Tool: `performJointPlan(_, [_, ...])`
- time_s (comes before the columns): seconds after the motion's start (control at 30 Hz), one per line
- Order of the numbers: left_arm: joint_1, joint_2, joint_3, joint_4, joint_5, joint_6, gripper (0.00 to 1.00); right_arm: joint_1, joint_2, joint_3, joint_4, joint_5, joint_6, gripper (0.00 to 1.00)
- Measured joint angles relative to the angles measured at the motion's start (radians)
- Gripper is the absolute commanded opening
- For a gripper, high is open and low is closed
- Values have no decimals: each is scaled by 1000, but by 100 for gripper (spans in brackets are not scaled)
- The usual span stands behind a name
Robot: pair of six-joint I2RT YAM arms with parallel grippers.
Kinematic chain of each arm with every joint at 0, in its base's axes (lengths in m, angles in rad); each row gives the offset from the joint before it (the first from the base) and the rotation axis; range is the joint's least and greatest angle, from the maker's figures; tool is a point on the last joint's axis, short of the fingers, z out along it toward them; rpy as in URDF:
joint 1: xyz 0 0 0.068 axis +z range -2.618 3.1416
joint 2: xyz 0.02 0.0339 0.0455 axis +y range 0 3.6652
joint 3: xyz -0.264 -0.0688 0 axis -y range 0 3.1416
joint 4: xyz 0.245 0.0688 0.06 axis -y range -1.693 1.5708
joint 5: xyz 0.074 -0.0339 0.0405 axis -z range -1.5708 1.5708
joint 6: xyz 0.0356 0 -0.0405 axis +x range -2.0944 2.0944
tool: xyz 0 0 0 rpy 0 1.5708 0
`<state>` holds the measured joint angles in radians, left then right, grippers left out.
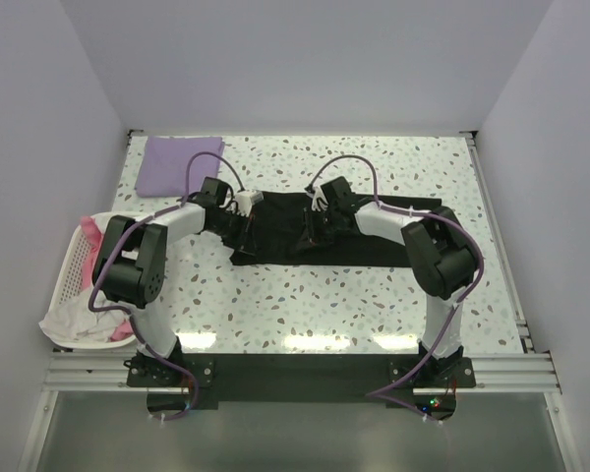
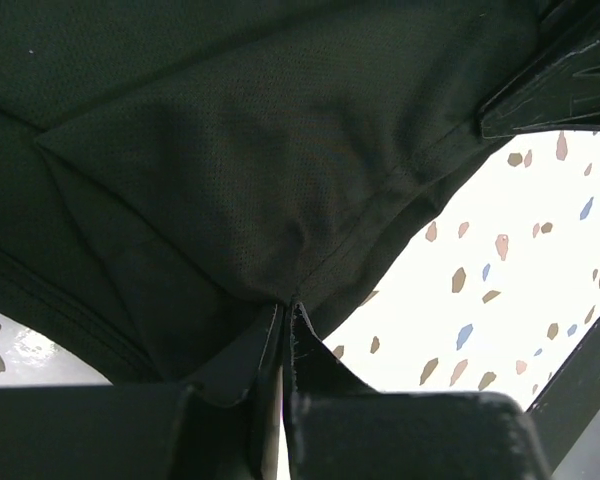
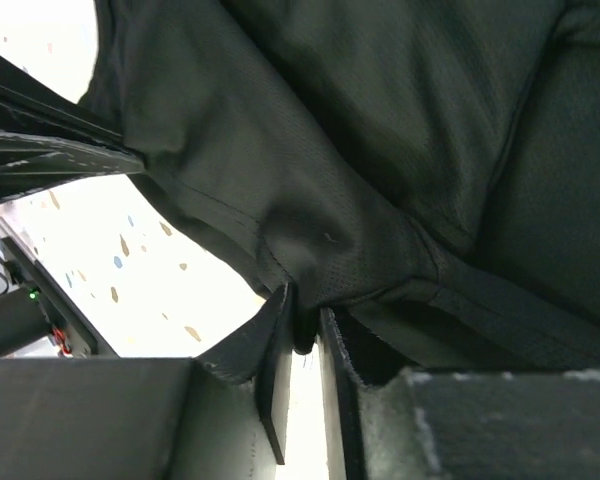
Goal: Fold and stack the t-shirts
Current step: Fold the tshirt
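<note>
A black t-shirt lies spread across the middle of the speckled table. My left gripper is shut on its near edge, by the left end; the left wrist view shows the fabric pinched at a seam between my closed fingertips. My right gripper is shut on the shirt's near edge toward the middle; the right wrist view shows a bunched fold of fabric clamped between the pads. A folded purple t-shirt lies at the far left corner.
A white basket with pink and white clothes hangs at the table's left edge. The table top has raised rails at the right side and the near edge.
</note>
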<state>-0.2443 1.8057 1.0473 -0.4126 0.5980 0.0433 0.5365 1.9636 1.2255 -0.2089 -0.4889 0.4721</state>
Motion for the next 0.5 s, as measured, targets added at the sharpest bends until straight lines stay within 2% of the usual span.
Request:
performJointPlan(0.23, [0, -9, 0, 9, -1, 2, 0, -8, 0, 34, -8, 0, -2, 6])
performJointPlan(0.5, [0, -16, 61, 11, 0, 2, 0, -52, 15, 95, -8, -1, 0, 8])
